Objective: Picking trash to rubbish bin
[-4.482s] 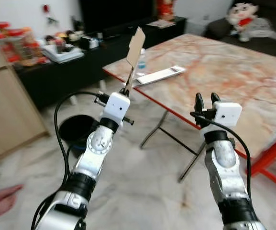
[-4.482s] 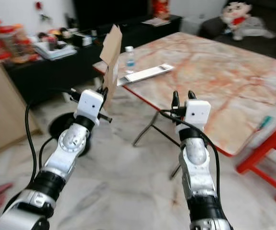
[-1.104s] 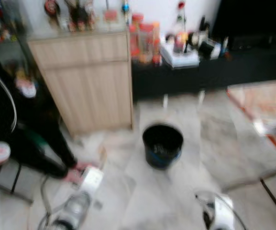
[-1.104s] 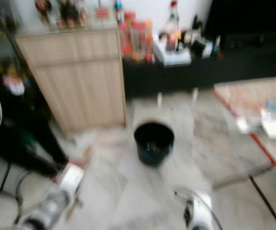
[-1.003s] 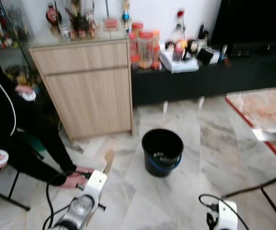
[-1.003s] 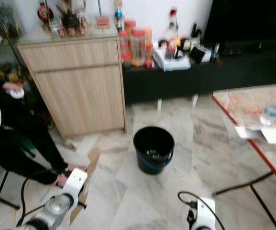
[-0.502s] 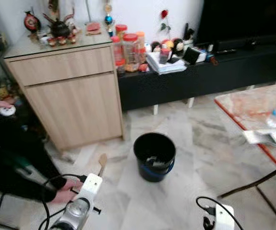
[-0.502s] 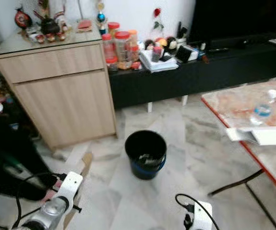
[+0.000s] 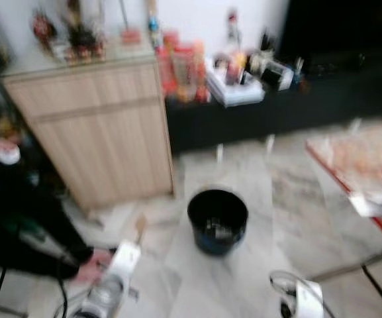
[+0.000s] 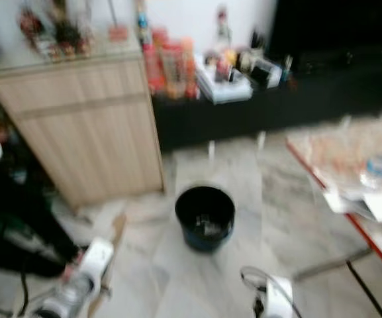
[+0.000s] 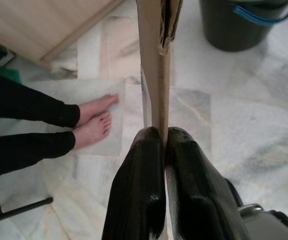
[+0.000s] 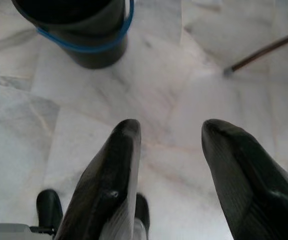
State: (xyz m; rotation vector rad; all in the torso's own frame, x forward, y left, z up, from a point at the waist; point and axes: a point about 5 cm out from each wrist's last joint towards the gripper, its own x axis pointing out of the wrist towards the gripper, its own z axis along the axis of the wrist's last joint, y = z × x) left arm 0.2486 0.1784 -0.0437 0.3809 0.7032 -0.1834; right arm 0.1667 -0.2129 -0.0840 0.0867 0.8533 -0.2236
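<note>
A flat piece of brown cardboard (image 11: 156, 60) stands edge-on, pinched between the two black fingers of my left gripper (image 11: 163, 137), which is shut on it. In the blurred eye views that gripper (image 9: 132, 246) is low at the left, with the cardboard (image 9: 140, 228) sticking up from it. The black rubbish bin (image 9: 217, 220) with a blue band stands on the marble floor ahead, right of the cardboard. My right gripper (image 12: 168, 130) hangs open over bare floor, its fingers empty, with the bin (image 12: 79, 30) just beyond them.
A seated person's bare feet (image 11: 96, 122) and dark-clothed legs (image 9: 25, 225) lie close beside my left arm. A wooden cabinet (image 9: 95, 126) and a black TV bench (image 9: 277, 109) line the wall. A marble table with red edge (image 9: 363, 179) stands at the right.
The head views have shifted slightly and blurred with camera motion. The bin sits at about the same place ahead. My left gripper still holds the cardboard.
</note>
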